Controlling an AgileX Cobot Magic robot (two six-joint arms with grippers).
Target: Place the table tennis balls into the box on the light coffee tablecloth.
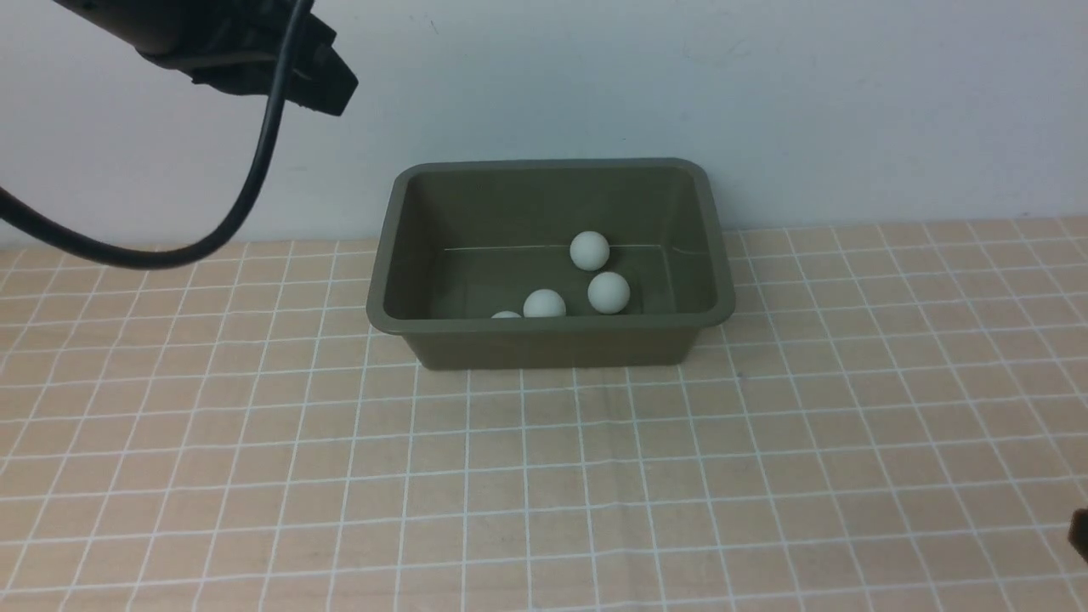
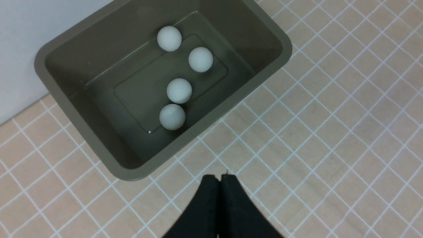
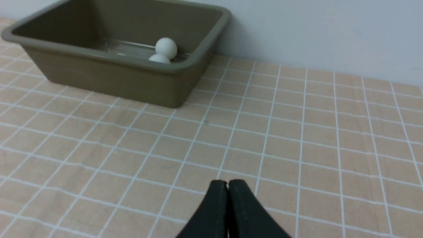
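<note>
The dark olive-green box (image 1: 544, 344) stands on the light coffee tablecloth (image 1: 544, 476) near the back wall. Several white table tennis balls lie inside it: one (image 1: 589, 250) near the back, one (image 1: 609, 291), one (image 1: 544, 303), and one (image 1: 506, 314) mostly hidden by the front rim. The left wrist view shows them all on the box floor (image 2: 179, 90). My left gripper (image 2: 220, 177) (image 1: 331, 89) is shut and empty, high above the cloth, up and left of the box. My right gripper (image 3: 227, 182) is shut and empty, low over the cloth, right of the box (image 3: 109, 76).
A plain pale wall (image 1: 765, 102) rises directly behind the box. The grid cloth runs to the front and both sides. A black cable (image 1: 246, 187) hangs from my left arm at the left. A dark sliver of my right arm (image 1: 1080, 534) shows at the front view's right edge.
</note>
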